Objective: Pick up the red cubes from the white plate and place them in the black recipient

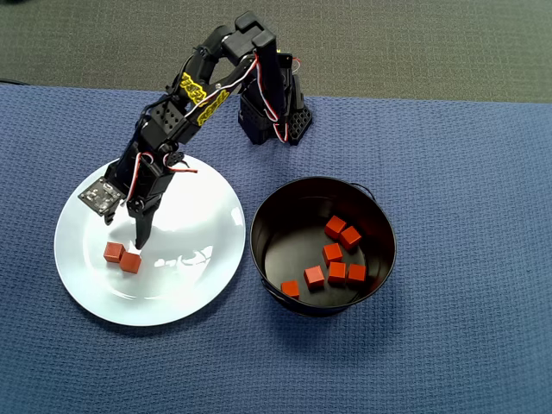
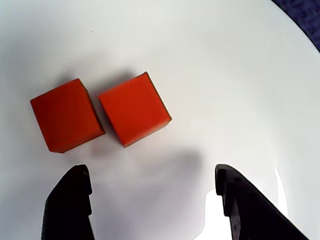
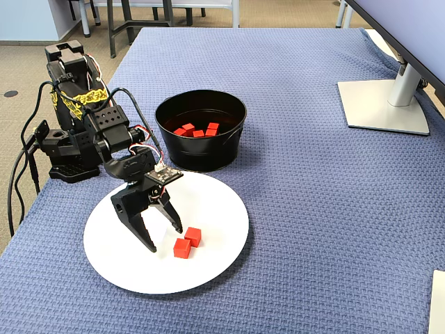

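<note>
Blue waffle-weave cloth [image 3: 313, 174] covers the whole table, with grey carpet beyond its far edge in the overhead view and chair legs at the top of the fixed view. At the right of the fixed view stands a monitor base [image 3: 384, 104], well apart from everything else.

On the cloth, the white plate [image 1: 203, 276] lies to the left of the black pot [image 1: 379, 228] in the overhead view, their rims nearly touching. The black arm [image 1: 190, 103] rises from its base at the table's far edge, folds at the elbow and reaches down over the plate's upper left part, yellow tape wrapped round its upper link.

Its gripper [image 3: 163, 238] points down at the plate with its two fingers spread wide and nothing between them. In the wrist view both fingertips [image 2: 72, 190] frame bare white plate.

Two red cubes remain on the plate, touching side by side: one [image 1: 113, 252] and the other [image 1: 130, 261], just beside the gripper's tips and nearer the plate's left rim in the overhead view. Most of the plate to their right is bare.

Seven more red cubes [image 1: 333, 253] lie loosely clustered on the pot's shiny floor, toward its lower right.
</note>
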`<action>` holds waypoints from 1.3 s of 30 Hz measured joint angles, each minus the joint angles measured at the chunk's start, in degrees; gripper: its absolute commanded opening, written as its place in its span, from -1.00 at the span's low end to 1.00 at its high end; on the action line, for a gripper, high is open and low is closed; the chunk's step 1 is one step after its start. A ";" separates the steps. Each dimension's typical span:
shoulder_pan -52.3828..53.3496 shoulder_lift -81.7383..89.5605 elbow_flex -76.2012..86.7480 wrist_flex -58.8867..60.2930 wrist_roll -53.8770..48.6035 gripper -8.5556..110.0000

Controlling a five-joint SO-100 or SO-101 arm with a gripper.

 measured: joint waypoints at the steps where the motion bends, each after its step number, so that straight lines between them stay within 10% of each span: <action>1: 0.00 -0.53 -0.62 0.00 0.00 -0.47; 39: 0.97 -11.34 -12.39 -1.76 1.93 -0.59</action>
